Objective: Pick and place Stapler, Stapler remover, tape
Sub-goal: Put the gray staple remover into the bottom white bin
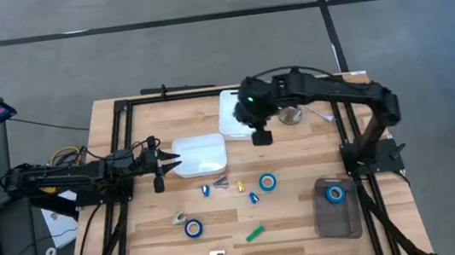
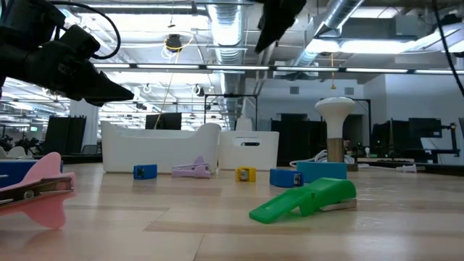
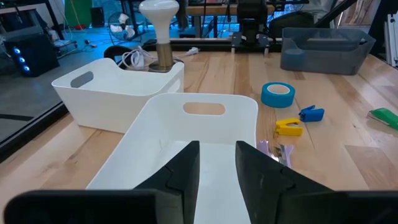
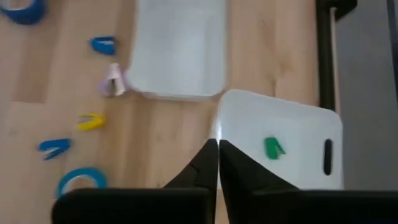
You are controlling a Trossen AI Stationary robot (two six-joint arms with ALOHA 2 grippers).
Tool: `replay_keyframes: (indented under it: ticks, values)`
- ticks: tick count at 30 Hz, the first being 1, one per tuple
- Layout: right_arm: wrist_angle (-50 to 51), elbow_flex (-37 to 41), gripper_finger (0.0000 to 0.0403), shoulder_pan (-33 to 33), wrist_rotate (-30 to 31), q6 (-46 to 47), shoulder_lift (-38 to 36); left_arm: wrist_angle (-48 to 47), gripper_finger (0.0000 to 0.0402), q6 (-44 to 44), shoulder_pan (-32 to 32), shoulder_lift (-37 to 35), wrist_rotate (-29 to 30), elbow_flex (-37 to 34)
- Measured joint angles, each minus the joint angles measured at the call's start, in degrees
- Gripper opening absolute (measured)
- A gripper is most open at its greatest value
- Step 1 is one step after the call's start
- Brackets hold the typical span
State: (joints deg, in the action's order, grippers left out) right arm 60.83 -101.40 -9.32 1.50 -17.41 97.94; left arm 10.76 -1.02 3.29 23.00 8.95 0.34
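We are seeing three tape rolls. One (image 1: 266, 181) is lying flat mid-desk, one (image 1: 192, 227) is nearer the front edge, and one (image 1: 335, 193) is sitting in the grey tray (image 1: 341, 222). A green stapler (image 1: 255, 233) is lying on the desk (image 1: 300, 239) between the front roll and the tray. A second green piece (image 4: 272, 147), likely a staple remover, is resting inside the far white tub (image 1: 226, 115).

Small blue (image 1: 205, 190), yellow (image 1: 240, 186) and purple (image 1: 219, 181) staple removers are lying scattered just in front of the near white tub (image 1: 200, 154).

The right gripper (image 1: 261, 135) is hanging above the front edge of the far tub. Its fingers are pinched nearly together and carrying nothing. The left gripper (image 1: 165, 160) is waiting at the near tub's left side, parted a little and empty.

We are judging the step as a fresh reach, probably for the mid-desk roll or a remover:
- Spread the right gripper's fingers before descending.
- Come straight down over the roll.
- Put one finger in the centre hole and one outside the ring.
- Stay clear of the blue remover (image 1: 253, 197) lying just beside that roll.
- Lift high enough to clear the tub wall before releasing.
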Motion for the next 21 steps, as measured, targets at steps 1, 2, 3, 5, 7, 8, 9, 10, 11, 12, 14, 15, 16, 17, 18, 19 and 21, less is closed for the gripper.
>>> replay_keyframes:
  ticks: [1,2,3,5,7,8,9,10,11,12,14,15,16,17,18,19,21]
  values:
    - [-0.63,1.41,0.0004,1.05,0.01,0.73,-1.47,0.0,0.0095,0.0,-0.02,0.0,0.0,0.0]
    - [-1.74,3.1,0.0005,2.08,0.0,1.61,-3.09,-0.02,0.0095,0.0,-0.02,0.0,0.0,0.0]
    - [-2.59,5.18,0.0007,3.07,0.03,2.63,-4.76,-0.02,0.0095,0.02,-0.02,0.0,0.0,0.0]
    - [-5.41,10.2,0.0006,5.2,1.38,4.56,-8.56,-0.02,0.0095,0.0,0.0,0.0,0.0,0.0]
    - [-9.42,16.09,0.0002,7.29,4.21,6.07,-12.76,-0.01,0.0095,0.02,-0.02,0.0,0.0,0.0]
    - [-11.48,19.26,0.0001,8.34,5.94,7.08,-14.98,0.02,0.0095,0.05,-0.01,0.0,0.01,0.0]
    - [-13.83,22.48,0.0002,9.35,7.74,8.21,-17.19,0.0,0.0095,0.3,-0.01,0.0,0.0,0.0]
    - [-16.83,25.63,0.0003,10.24,9.53,9.32,-19.29,0.0,0.0095,0.84,-0.02,0.0,0.0,0.0]
    - [-19.63,28.74,0.0003,11.16,10.8,10.44,-21.37,0.02,0.0095,1.49,-0.02,0.0,0.0,0.0]
    - [-21.96,31.75,0.0002,11.96,11.72,11.37,-23.46,0.06,0.0095,2.05,0.0,0.0,0.0,0.0]
    - [-28.26,37.73,0.0001,13.44,13.17,12.83,-27.31,0.12,0.0095,2.69,-0.02,0.0,-0.02,0.0]
    - [-31.26,40.5,0.0001,14.18,13.57,13.37,-29.07,0.17,0.0095,2.8,-0.02,0.0,0.0,0.0]
    - [-34.42,43.24,0.0002,14.82,13.67,13.97,-30.73,0.17,0.0095,2.8,-0.02,0.0,0.0,0.0]
    - [-37.32,45.78,0.0001,15.35,13.77,14.52,-32.25,0.18,0.0095,2.8,-0.02,0.0,0.0,0.0]
    - [-39.86,48.2,0.0001,15.88,13.81,14.99,-33.58,0.23,0.0095,2.8,-0.02,0.0,0.0,0.0]
    - [-42.64,50.55,0.0001,16.36,13.88,15.55,-34.71,0.33,0.0095,2.8,-0.02,0.0,0.0,0.0]
    - [-47.61,54.79,0.0001,17.35,15.09,16.59,-36.63,0.46,0.0095,2.82,-0.02,0.0,0.0,0.0]
